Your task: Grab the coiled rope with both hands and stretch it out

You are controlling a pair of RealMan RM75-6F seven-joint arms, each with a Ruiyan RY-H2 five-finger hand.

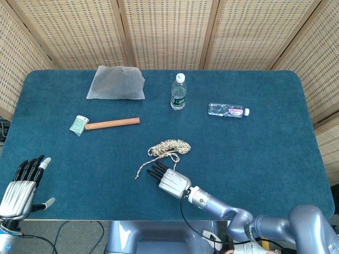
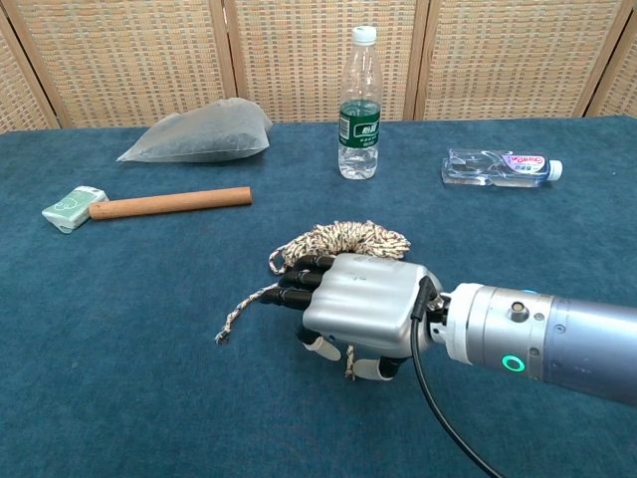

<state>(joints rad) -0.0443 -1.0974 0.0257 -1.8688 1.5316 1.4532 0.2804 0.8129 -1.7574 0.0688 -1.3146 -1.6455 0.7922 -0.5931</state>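
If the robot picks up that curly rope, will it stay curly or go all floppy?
Probably floppy. The rope looks like thin braided cord, and its loose end already trails in a soft bend across the table, so it likely sags and uncoils when lifted. It seems light, so the right hand could drag the whole coil along rather than stretching it alone.

worktop: fills most of the head view.
bag: upper left, near the far edge.
upright bottle: top centre, right of the bag.
lying bottle: right of the upright bottle, on its side.
wooden stick: left of centre, in front of the bag.
small packet: touching the stick's left end.
coiled rope: centre, one end trailing to lower left.
right hand: lower centre, over the rope's near strands.
left hand: lower left corner, well apart from the rope.
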